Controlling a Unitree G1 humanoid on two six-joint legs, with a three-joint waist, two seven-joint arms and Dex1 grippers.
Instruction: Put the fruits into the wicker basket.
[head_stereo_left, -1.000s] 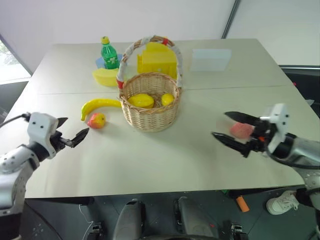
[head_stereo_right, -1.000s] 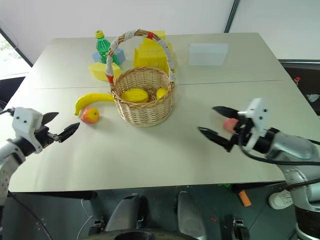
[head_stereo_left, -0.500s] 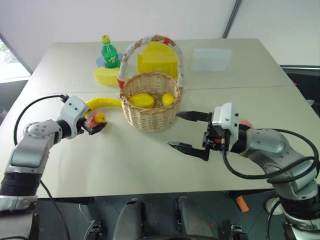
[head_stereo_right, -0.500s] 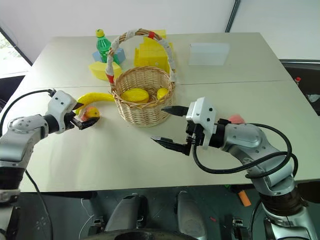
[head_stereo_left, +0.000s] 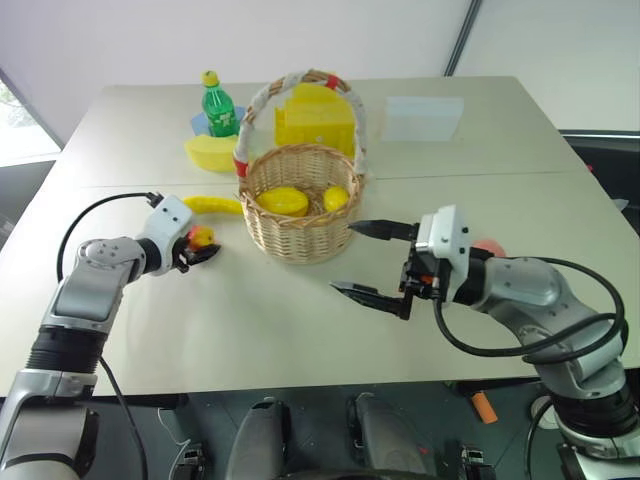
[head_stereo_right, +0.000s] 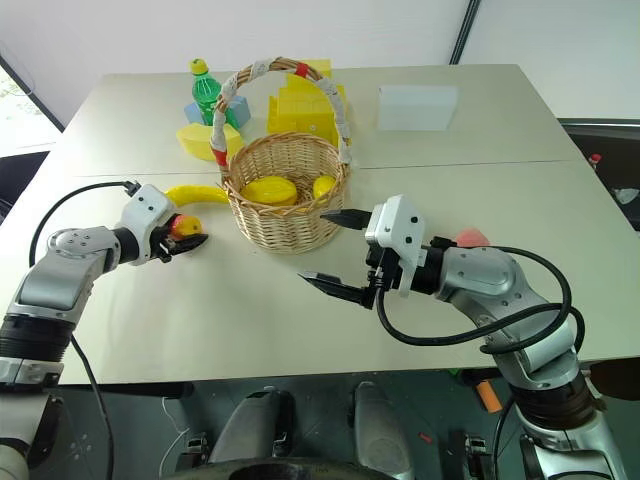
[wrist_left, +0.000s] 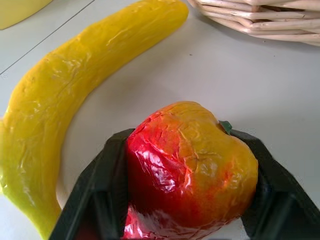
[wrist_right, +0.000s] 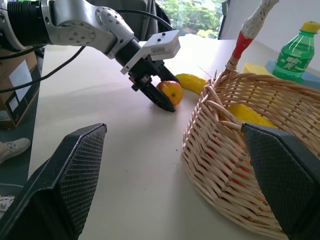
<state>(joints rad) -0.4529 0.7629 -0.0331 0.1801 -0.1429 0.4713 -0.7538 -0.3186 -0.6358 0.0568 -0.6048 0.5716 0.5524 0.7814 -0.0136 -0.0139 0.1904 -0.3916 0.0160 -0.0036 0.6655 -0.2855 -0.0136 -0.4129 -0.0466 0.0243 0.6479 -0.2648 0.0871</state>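
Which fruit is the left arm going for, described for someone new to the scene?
Find the wicker basket mid-table. On the robot's left of it lies a banana; beside that sits the apple, red and yellow, between the left gripper's jaws.

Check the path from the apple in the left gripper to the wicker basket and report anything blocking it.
Nothing visible blocks it. The left gripper is shut on the apple, and bare table lies between it and the wicker basket. The banana lies beside that path, behind the apple.

Glossy crinkled apple (wrist_left: 187, 170); rough woven wicker basket (head_stereo_left: 300, 210).
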